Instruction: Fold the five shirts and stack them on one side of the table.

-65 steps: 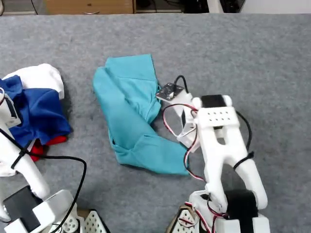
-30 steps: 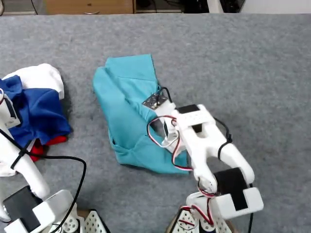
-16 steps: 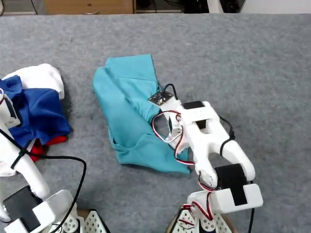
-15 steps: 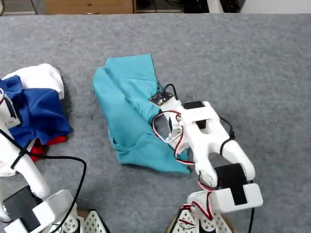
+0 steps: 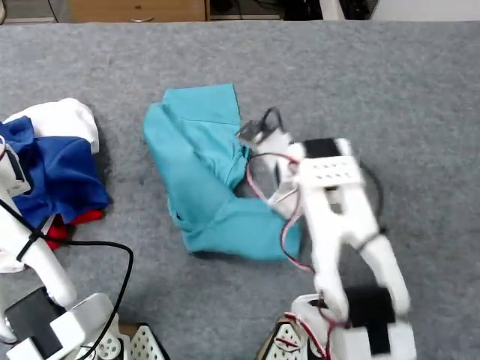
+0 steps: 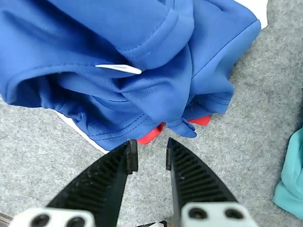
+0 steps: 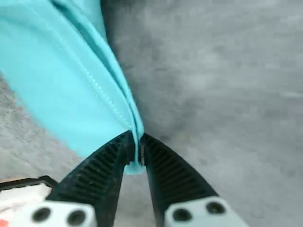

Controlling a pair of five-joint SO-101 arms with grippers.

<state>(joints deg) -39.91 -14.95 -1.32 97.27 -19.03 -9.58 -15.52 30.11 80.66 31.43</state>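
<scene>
A teal shirt (image 5: pixel 201 169) lies partly folded in the middle of the grey table. My right gripper (image 7: pixel 136 147) is shut on its stitched hem (image 7: pixel 111 90), at the shirt's near right corner (image 5: pixel 289 229) under the right arm (image 5: pixel 334 199). A crumpled pile sits at the left edge: a blue shirt (image 5: pixel 56 176) on top, a white one (image 5: pixel 64 116) behind it, a red one (image 5: pixel 84 217) peeking out below. My left gripper (image 6: pixel 150 156) hangs well above the table beside the blue shirt (image 6: pixel 128 61), with the red shirt (image 6: pixel 152 137) right ahead of its tips.
The grey table (image 5: pixel 405 97) stretches bare to the right and far side. Both arm bases and cables (image 5: pixel 82 322) crowd the near edge. A wooden cabinet (image 5: pixel 139 9) stands beyond the far edge. The teal shirt's edge (image 6: pixel 291 184) shows off to one side of the left gripper.
The right arm swung toward the shirt, then back to the right, dragging the teal shirt's near right corner with it. The left arm and the pile have not moved.
</scene>
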